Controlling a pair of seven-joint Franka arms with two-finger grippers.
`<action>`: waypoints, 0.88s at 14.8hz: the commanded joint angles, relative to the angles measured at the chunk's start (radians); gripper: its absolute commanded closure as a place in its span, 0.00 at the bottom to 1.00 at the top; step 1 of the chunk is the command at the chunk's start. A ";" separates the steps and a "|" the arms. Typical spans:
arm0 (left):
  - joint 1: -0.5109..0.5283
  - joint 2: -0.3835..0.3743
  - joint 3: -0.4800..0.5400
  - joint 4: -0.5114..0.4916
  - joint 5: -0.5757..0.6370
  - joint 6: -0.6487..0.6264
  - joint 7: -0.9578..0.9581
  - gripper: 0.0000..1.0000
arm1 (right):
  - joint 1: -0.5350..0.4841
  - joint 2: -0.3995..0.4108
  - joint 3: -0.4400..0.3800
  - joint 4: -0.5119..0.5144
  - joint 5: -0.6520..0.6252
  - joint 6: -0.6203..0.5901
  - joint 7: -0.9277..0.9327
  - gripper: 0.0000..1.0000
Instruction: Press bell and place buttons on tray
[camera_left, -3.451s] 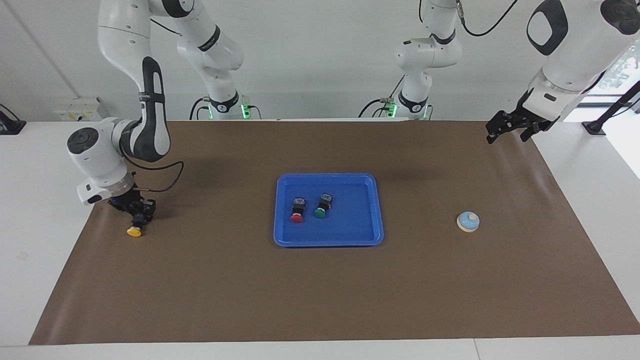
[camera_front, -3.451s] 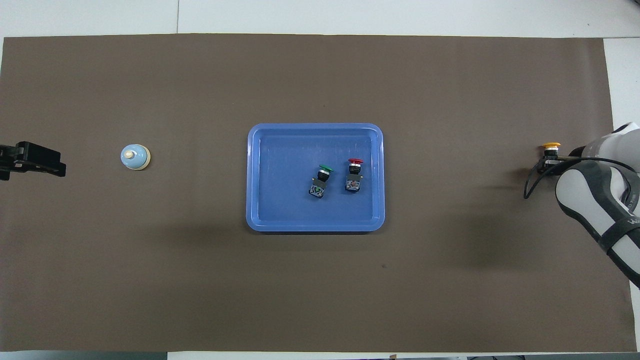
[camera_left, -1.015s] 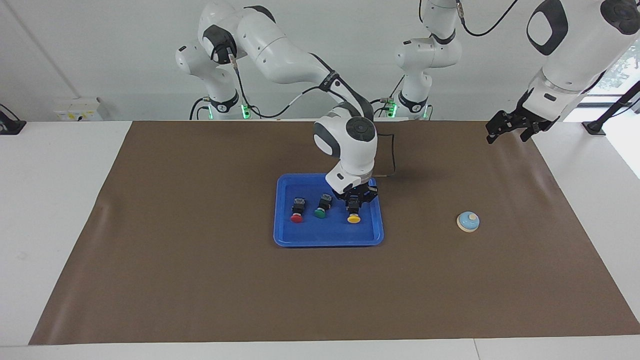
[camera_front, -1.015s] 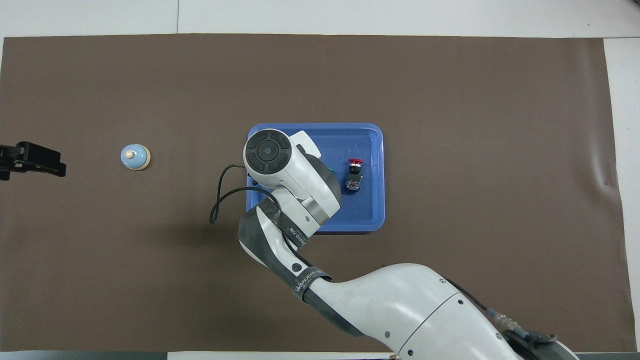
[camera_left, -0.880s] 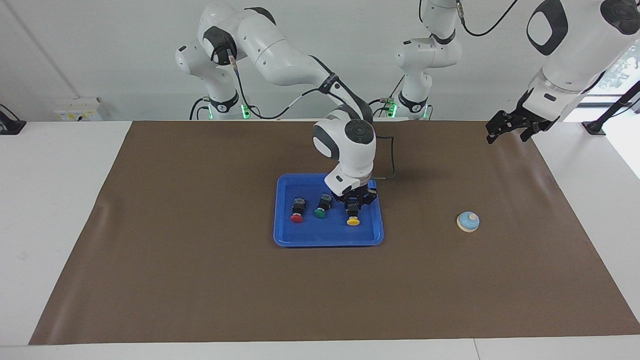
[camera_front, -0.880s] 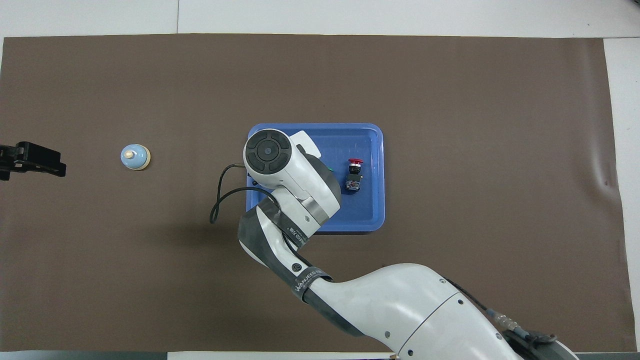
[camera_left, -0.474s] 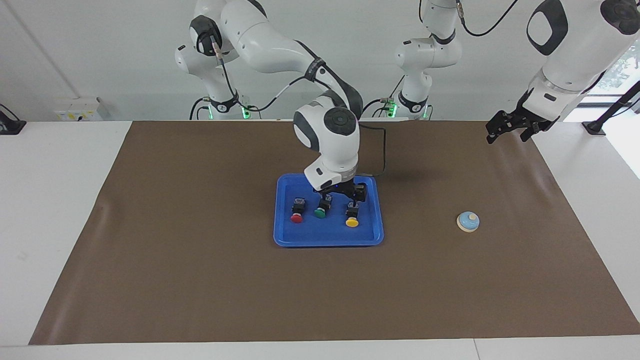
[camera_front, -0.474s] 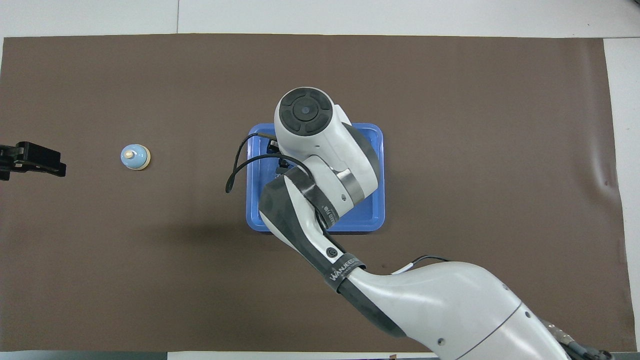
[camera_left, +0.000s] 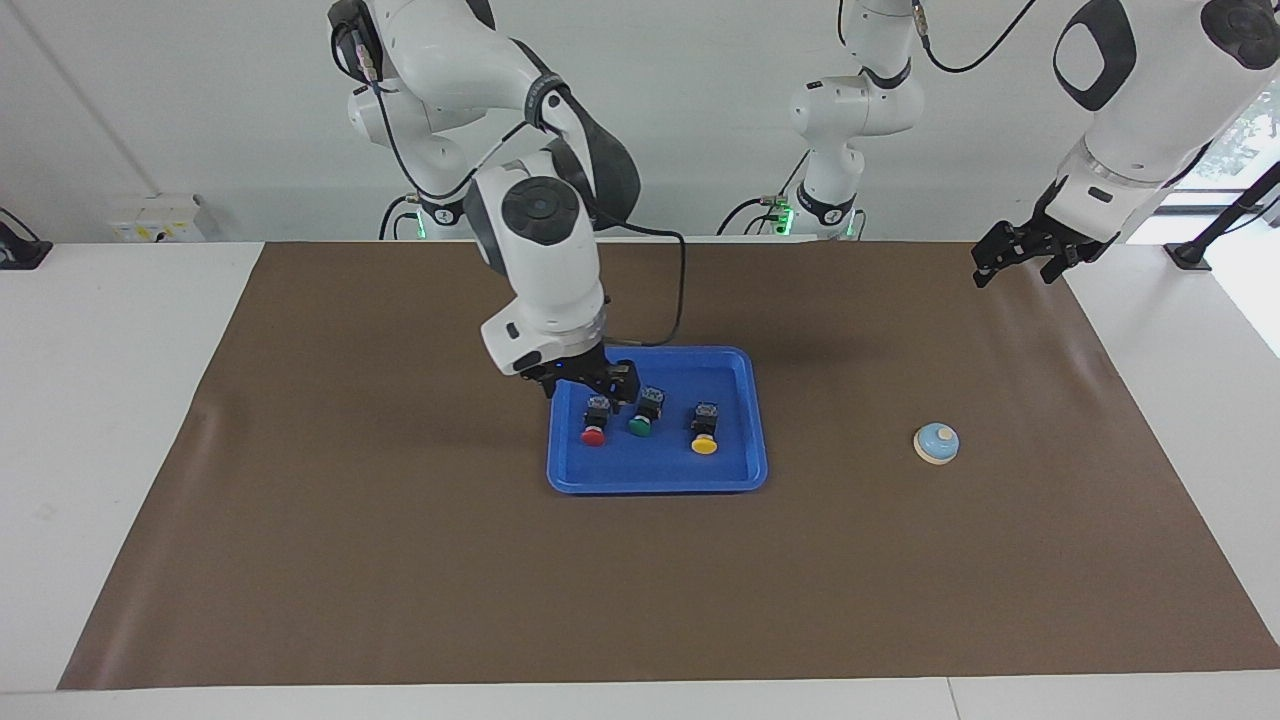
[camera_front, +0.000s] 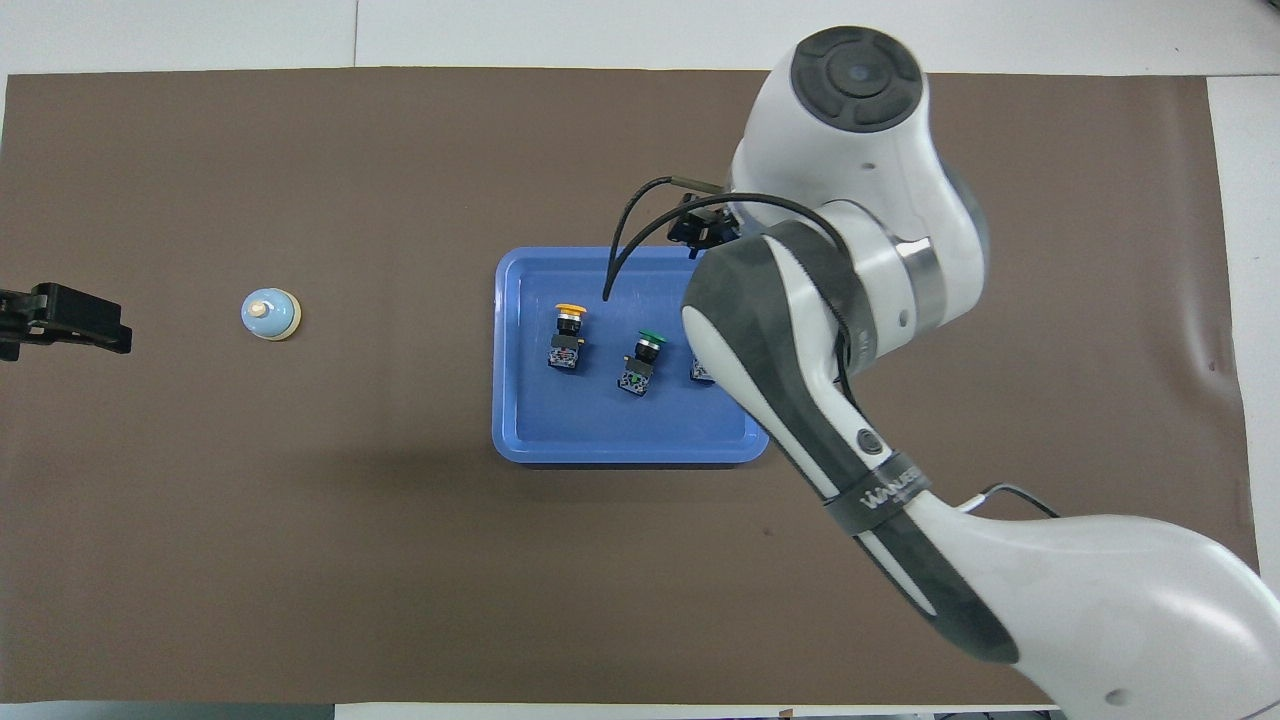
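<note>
The blue tray (camera_left: 735, 468) (camera_front: 600, 425) lies mid-table with three buttons lying in it. They lie in a row, caps pointing away from the robots: red (camera_left: 593, 424), green (camera_left: 641, 415) (camera_front: 641, 358) and yellow (camera_left: 705, 432) (camera_front: 567, 330). In the overhead view my right arm covers most of the red button. My right gripper (camera_left: 588, 388) (camera_front: 706, 228) hangs open and empty over the tray's rim by the red button. The light-blue bell (camera_left: 937, 443) (camera_front: 270, 314) stands toward the left arm's end. My left gripper (camera_left: 1020, 262) (camera_front: 60, 322) waits open, raised at that end's mat edge.
A brown mat (camera_left: 400, 560) covers the table, with white tabletop showing around it. The right arm's black cable (camera_left: 680, 290) loops above the tray's robot-side rim. Nothing else lies on the mat.
My right gripper opened and left the yellow button in the tray. It then rose and swung across the tray toward the right arm's end. The left arm has not moved.
</note>
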 joint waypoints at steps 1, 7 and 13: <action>0.004 -0.007 0.001 0.005 -0.013 -0.011 -0.010 0.00 | -0.099 -0.063 0.010 -0.028 0.018 -0.075 -0.178 0.00; 0.004 -0.007 0.001 0.005 -0.013 -0.011 -0.010 0.00 | -0.278 -0.136 0.010 -0.028 0.018 -0.179 -0.534 0.00; -0.002 -0.007 -0.002 0.003 -0.013 -0.006 -0.014 0.00 | -0.343 -0.274 0.009 -0.043 -0.001 -0.271 -0.678 0.00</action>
